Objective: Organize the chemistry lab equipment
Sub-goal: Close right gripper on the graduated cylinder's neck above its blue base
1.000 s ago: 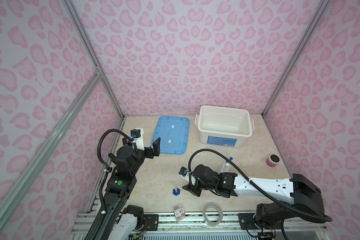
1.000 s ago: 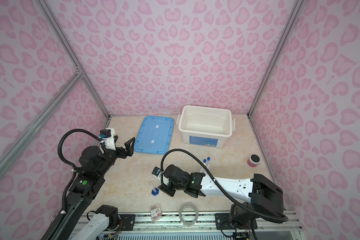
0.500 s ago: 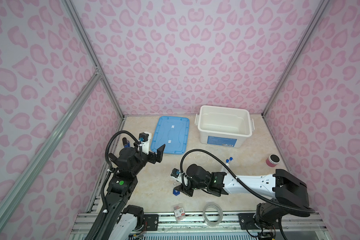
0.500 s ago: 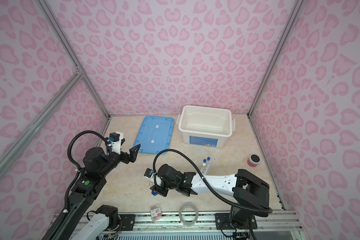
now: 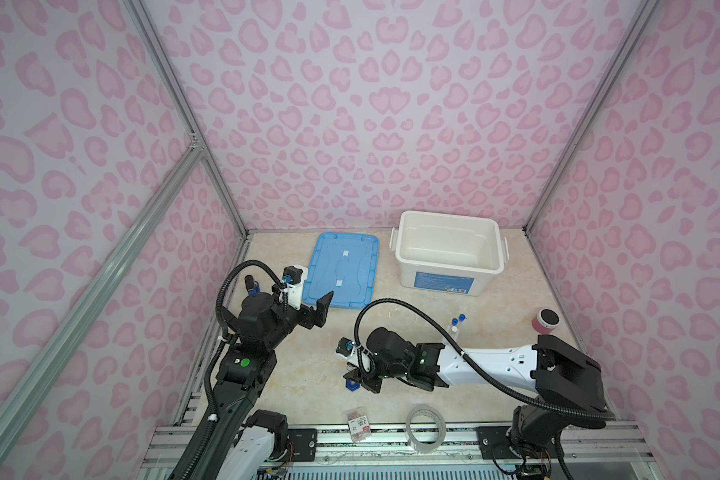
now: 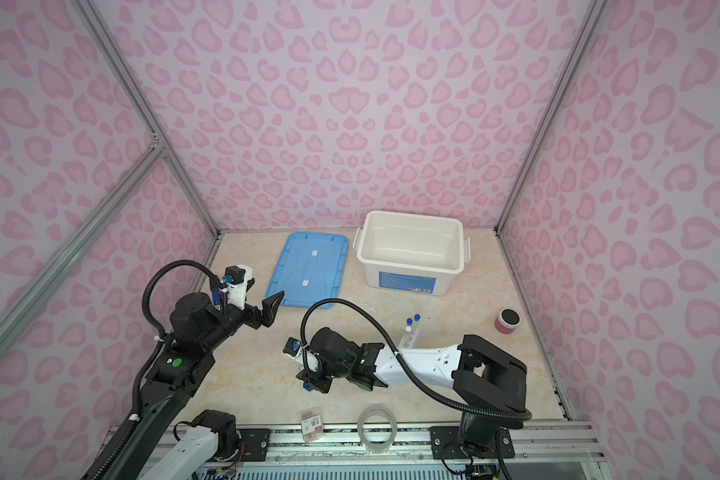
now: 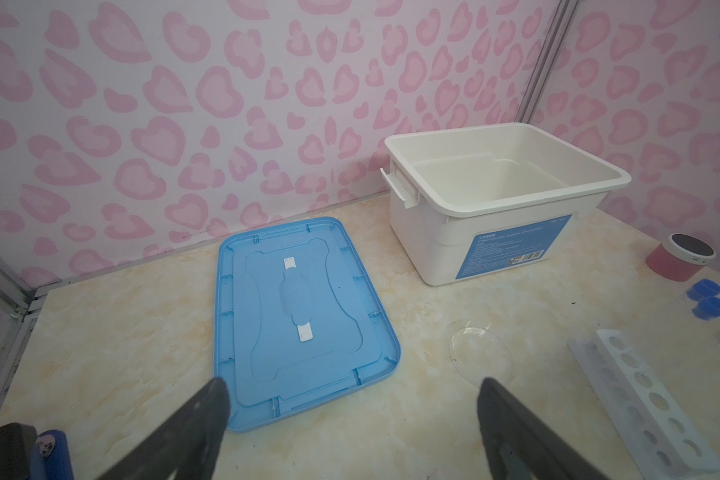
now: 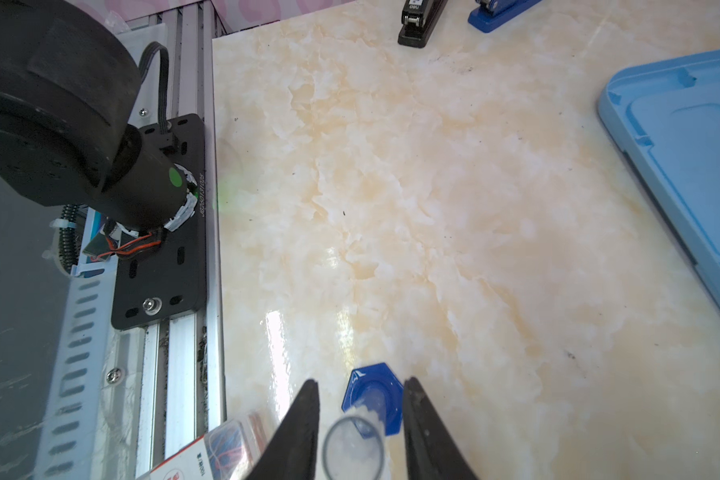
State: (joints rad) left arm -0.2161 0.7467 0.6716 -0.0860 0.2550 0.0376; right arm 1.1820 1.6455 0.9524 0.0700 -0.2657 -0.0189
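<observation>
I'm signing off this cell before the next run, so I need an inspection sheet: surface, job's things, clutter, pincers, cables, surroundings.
Surface: marbled tabletop, a few dark specks, no spill seen.
Job's things: blue-based cylinder stands between the right pincer's fingers; blue-capped test tubes stand in the white rack; petri dish lies flat near the blue lid; white bin is open and looks empty.
Clutter: tape roll and red-labelled packet at the front edge; pink jar; black stapler; blue stapler.
Pincers: left pincer open, raised, holding nothing; right pincer open, straddling the cylinder, not clamped.
Cables: black hoses loop over both arms; no snag seen.
Surroundings: pink heart-print walls, aluminium frame.
</observation>
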